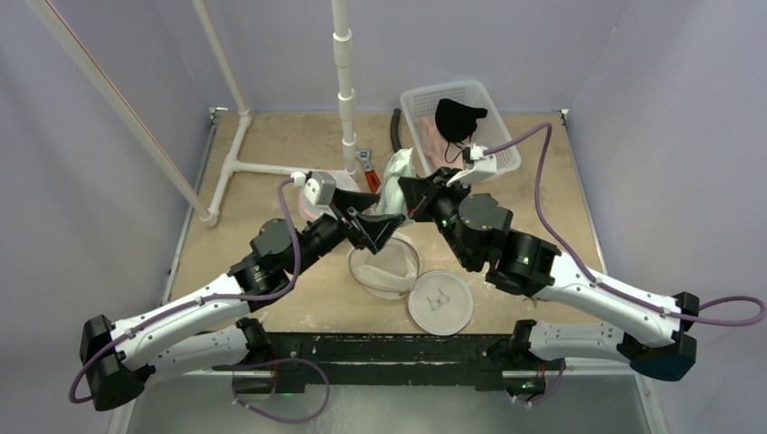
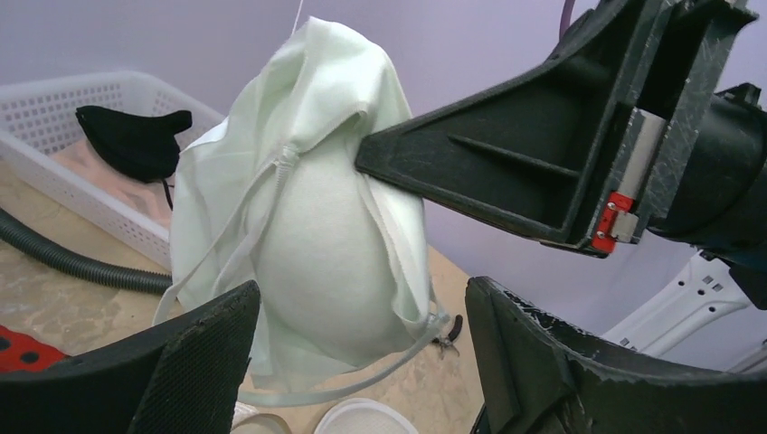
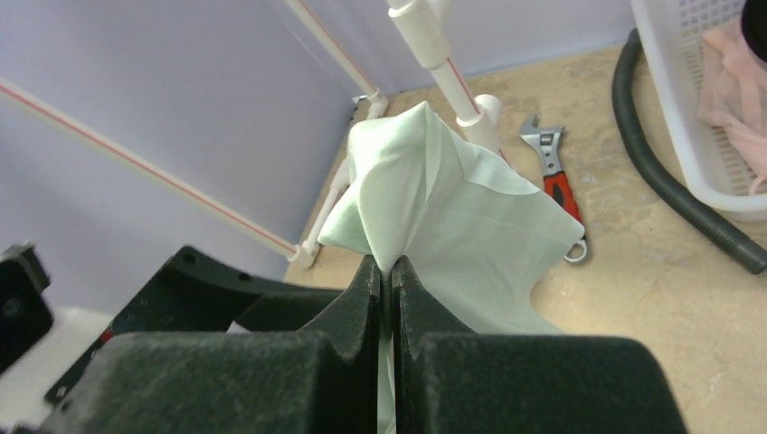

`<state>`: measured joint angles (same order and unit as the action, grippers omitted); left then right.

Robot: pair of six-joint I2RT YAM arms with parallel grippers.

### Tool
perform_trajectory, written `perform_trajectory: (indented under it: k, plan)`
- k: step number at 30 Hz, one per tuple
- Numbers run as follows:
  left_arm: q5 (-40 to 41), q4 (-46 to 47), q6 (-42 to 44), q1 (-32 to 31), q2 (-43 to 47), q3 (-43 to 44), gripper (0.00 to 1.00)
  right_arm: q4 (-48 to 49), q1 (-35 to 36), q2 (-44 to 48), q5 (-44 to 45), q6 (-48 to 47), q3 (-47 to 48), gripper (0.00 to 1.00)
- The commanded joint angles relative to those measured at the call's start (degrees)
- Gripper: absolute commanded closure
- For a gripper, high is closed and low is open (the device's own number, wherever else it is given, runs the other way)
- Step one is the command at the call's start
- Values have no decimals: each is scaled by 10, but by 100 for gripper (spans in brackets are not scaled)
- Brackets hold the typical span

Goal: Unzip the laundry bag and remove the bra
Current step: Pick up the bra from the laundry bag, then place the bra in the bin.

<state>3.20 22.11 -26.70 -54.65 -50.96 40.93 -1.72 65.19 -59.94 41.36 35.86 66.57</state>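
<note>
- The right gripper (image 3: 386, 267) is pressed together on a fold of the pale green bra (image 3: 452, 208) and holds it up above the table.
- The left gripper (image 2: 362, 294) is spread wide with nothing in it. Its fingers sit low on either side of the hanging cup.
- A thin strap (image 2: 362, 384) loops loose below the cup, close to the left fingers.
- The white mesh laundry bag (image 1: 384, 267) lies open on the table under the two grippers, and a round white disc (image 1: 440, 303) rests just beside it.
- The bra looks free of the bag, so the step in hand is passing it from the right gripper to the left.
- To do this well, keep the pinch firm on the fold until the left fingers have closed on the bra, and only then let go. Then move sideways to bare table, well away from the bag.
- The left claw is best brought in around the bra and closed on it.
- Farther out are a white basket (image 1: 411, 98) holding a black garment (image 1: 459, 117), a red-handled wrench (image 3: 556, 172) and a black hose (image 3: 660, 172).
- No brand or writing can be read. The disc carries a small dark outline, too small to make out.
</note>
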Motion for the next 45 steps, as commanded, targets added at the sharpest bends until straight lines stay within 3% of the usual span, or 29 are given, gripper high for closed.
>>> perform_trajectory:
  k: [1,6,10,19,26,30,31,32,36,37,39,41,45]
  plan:
    - [57,17,72,-40,-7,31,17,-26,-2,-15,65,52,44,100]
    - [203,-34,160,-125,-37,62,17,-45,-3,-40,82,69,60,100]
    - [278,-49,191,-138,-59,75,17,-61,-3,-57,84,84,77,100]
    - [392,-45,218,-143,-113,96,33,-66,-2,-72,75,100,97,100]
    - [402,-24,230,-143,-115,90,61,-59,-3,-73,53,101,95,100]
    - [391,-21,232,-143,-114,91,85,-52,-3,-72,30,93,93,100]
    - [390,-21,232,-143,-114,91,92,-44,-3,-69,21,84,89,97]
    - [390,-21,232,-143,-112,90,100,-34,-2,-62,10,74,84,87]
    - [415,-15,221,-142,-98,80,100,-11,-3,-38,-42,13,73,35]
    - [426,-18,219,-141,-91,78,100,-17,-3,-33,-51,-4,76,29]
    - [434,-24,212,-133,-74,69,100,-25,-2,-16,-70,-39,79,20]
    - [402,-50,177,-107,-45,61,100,-23,-3,14,-82,-76,64,17]
    - [236,-97,113,-12,23,49,100,26,-7,91,-79,-143,2,15]
